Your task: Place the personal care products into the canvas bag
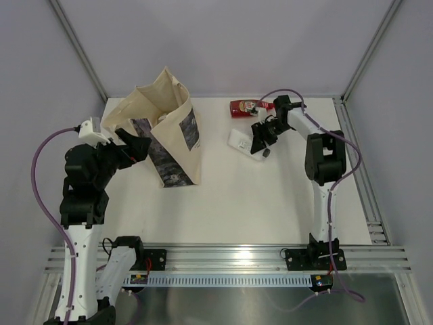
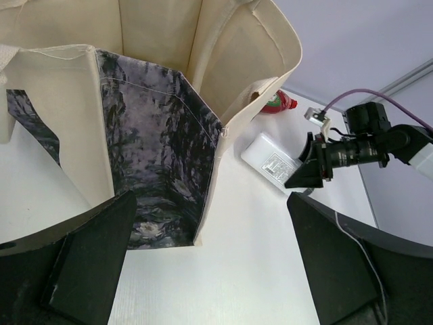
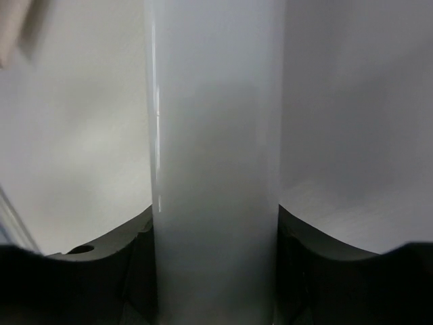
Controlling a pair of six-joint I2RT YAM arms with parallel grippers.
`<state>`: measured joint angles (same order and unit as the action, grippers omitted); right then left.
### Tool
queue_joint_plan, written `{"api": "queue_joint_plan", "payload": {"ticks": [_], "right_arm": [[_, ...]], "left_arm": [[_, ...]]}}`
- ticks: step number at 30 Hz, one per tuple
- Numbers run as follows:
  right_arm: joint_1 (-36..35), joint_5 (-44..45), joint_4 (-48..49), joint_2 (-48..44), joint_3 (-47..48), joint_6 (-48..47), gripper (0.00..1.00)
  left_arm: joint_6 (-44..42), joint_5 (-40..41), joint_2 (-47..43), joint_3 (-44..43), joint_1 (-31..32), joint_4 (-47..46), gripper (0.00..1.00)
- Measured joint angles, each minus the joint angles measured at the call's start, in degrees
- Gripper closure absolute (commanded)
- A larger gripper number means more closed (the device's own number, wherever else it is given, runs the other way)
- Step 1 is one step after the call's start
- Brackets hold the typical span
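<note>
the right gripper (image 3: 215, 230) is closed around the white bottle (image 3: 215, 122), a finger pressed to each side, where it lies on the table (image 1: 257, 203) just nearer than the red bottle (image 1: 245, 107) at the far edge. the left gripper (image 2: 208, 200) is spread wide, holding nothing, facing the canvas bag (image 1: 169, 115), which stands upright and open-mouthed at far left.

Beige canvas bag (image 1: 169, 95) stands open; red bottle (image 1: 243, 107) and white bottle (image 1: 238, 140) lie nearby.
</note>
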<state>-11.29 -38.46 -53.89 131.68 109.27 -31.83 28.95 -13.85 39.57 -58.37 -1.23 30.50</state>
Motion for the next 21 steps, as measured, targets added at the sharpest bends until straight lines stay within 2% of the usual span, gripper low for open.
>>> {"api": "queue_joint_plan", "payload": {"ticks": [5,10,15,18,21], "right_arm": [[3.23,-10.01,10.51,-11.89,-13.99,22.34,1.0],[1.86,-18.38,31.45,-23.34,-19.56,49.37,1.0],[-2.56,-23.43,56.35,-26.14,-17.49,75.84,1.0],[-6.91,-23.17,61.53,-23.8,-10.51,84.43,1.0],[-12.59,-20.76,62.12,-19.69,-0.59,87.23,1.0]], "left_arm": [[-0.09,0.17,-0.76,0.04,0.0,-0.44,0.01],[-0.63,0.39,-1.46,0.04,0.0,-0.63,0.01],[-1.05,0.83,-2.51,0.04,0.0,-0.63,0.01],[-1.07,1.14,-3.74,0.04,0.0,-0.63,0.01],[-1.07,1.53,-5.11,0.04,0.0,-0.59,0.01]]}}
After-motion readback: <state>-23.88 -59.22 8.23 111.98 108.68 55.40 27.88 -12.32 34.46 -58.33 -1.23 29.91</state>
